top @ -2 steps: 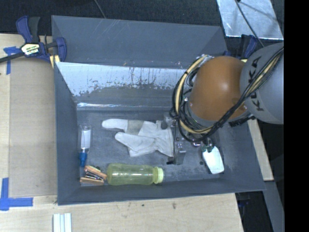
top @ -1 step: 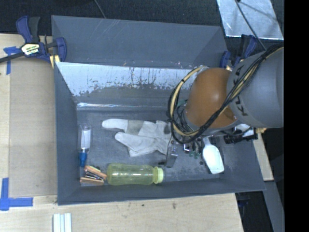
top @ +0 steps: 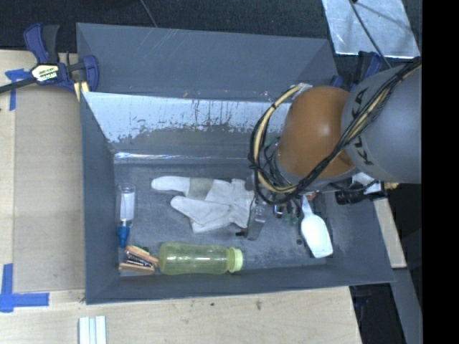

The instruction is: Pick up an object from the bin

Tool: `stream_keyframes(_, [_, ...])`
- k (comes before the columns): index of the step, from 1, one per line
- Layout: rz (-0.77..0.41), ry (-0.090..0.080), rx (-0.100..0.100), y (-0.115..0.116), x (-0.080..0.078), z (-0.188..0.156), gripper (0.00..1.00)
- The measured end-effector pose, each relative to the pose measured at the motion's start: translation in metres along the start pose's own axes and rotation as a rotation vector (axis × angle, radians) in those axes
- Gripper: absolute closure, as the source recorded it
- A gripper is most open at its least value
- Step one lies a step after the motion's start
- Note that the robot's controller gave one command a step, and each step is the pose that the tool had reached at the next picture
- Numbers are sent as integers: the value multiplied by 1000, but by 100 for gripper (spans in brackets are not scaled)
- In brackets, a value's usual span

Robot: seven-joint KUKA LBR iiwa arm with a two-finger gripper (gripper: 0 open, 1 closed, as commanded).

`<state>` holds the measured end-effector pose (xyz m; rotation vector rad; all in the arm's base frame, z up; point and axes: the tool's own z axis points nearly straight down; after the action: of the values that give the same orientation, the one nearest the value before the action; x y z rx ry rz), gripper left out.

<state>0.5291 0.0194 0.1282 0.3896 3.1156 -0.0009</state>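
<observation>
My gripper [top: 252,226] hangs low over the bin floor, right of centre, under the arm's orange cover. It stands at the right edge of a crumpled white glove [top: 208,201] that lies in the middle of the bin. A small white scoop [top: 316,235] lies just right of the gripper, tilted, its handle toward the arm. A yellow-green clear bottle [top: 199,258] lies on its side along the front wall, just below and left of the gripper. Nothing is seen held.
A clear tube with a blue cap [top: 126,212] stands along the left wall. A wooden clothespin [top: 138,259] lies in the front left corner beside the yellow-green bottle. The arm and its cables cover the bin's right side.
</observation>
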Motion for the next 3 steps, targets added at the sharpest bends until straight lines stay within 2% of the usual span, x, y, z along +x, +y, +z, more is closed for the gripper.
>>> stream_keyframes(1, [-162,-1,-1,0,9,29,0])
stream_keyframes(2, [-30,-1,1,11,2,57,100])
stream_keyframes(3, [-29,-1,1,11,2,57,100])
